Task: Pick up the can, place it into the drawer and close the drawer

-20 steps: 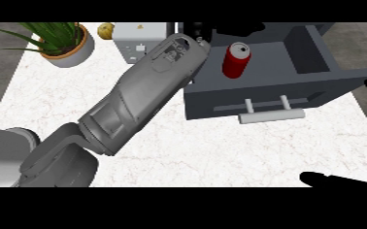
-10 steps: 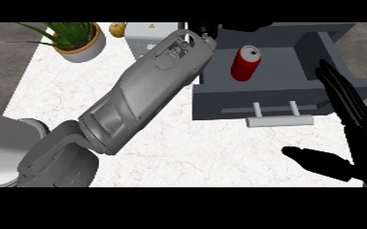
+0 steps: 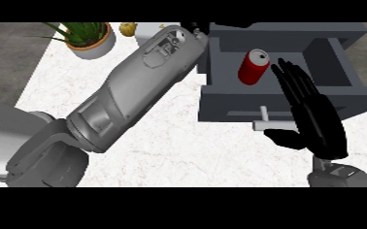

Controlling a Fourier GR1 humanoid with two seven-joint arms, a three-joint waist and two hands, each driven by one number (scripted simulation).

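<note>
Upright red can (image 3: 253,68) with silver top inside drawer (image 3: 276,104); right hand (image 3: 314,119) fingers straight.

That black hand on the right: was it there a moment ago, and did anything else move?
At first only the right hand's tip showed at the lower right edge. It has since risen into view and now stands open, fingers straight, over the drawer's front, beside the red can. It holds nothing. The can stayed upright in the open drawer, and the left forearm stayed stretched toward the drawer's left side.
</note>
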